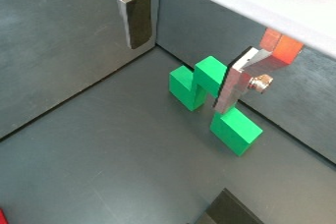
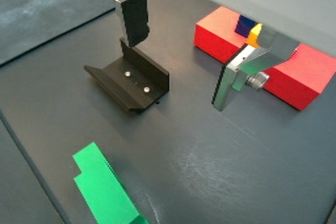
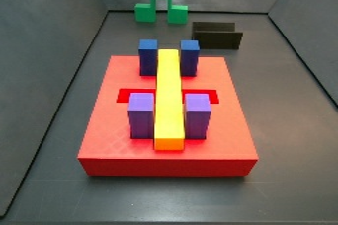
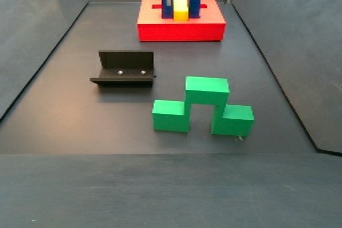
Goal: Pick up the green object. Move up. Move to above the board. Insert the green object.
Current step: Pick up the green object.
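The green object [image 1: 199, 83] rests on the dark floor, its taller centre cube between two lower side cubes; it also shows in both side views [image 3: 161, 7] [image 4: 201, 104] and in a wrist view [image 2: 102, 184]. My gripper [image 1: 180, 77] hangs well above the floor, open, with nothing between its fingers [image 1: 136, 22]. In that wrist view one finger crosses in front of the green object without touching it. The red board [image 3: 119, 130] [image 4: 181, 30] [image 2: 217, 36] carries blue and purple cubes and a long yellow bar [image 3: 169, 96]. In the wrist view that faces it, the gripper [image 2: 178, 73] is also open.
The dark fixture [image 2: 132, 79] [image 3: 218, 37] [image 4: 124, 69] stands on the floor between the green object and the board. Grey walls [image 3: 79, 61] enclose the floor on the sides.
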